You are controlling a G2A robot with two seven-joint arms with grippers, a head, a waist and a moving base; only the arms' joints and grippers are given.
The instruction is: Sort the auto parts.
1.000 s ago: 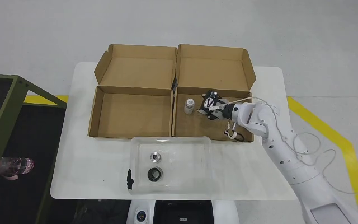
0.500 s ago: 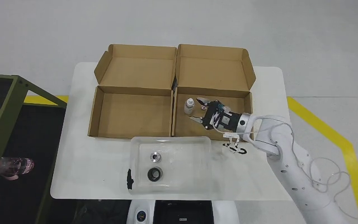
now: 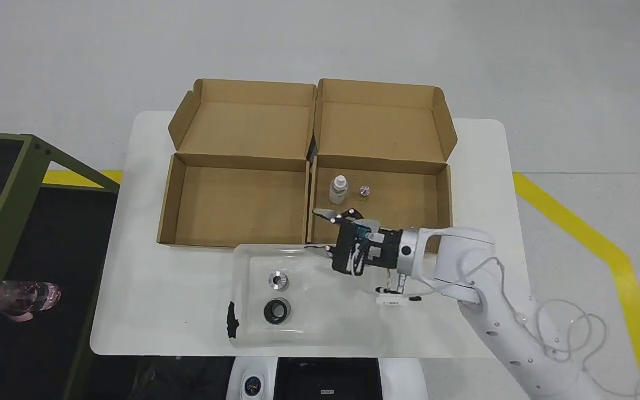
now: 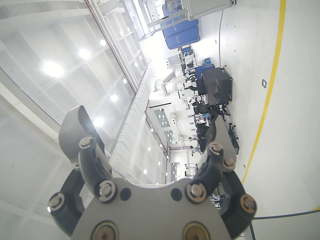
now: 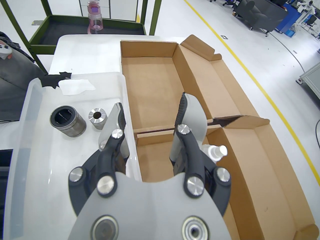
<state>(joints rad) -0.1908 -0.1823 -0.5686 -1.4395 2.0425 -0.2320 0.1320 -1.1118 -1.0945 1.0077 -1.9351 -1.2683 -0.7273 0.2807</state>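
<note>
The right gripper (image 3: 325, 232), open and empty, hangs over the clear bin's (image 3: 240, 265) far rim. A bearing (image 3: 276, 311) and bushing (image 3: 276, 280) sit inside the bin; just beyond it stand a bottle (image 3: 340, 188) and, seemingly, a small fitting (image 3: 366, 188).

Glossy plastic bin (image 3: 330, 312), matt cardboard boxes (image 3: 235, 205)

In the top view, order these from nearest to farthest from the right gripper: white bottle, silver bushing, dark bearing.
1. The white bottle, in the right box, beyond the right gripper.
2. The silver bushing, in the clear bin.
3. The dark bearing, same bin, nearer the robot.
</note>
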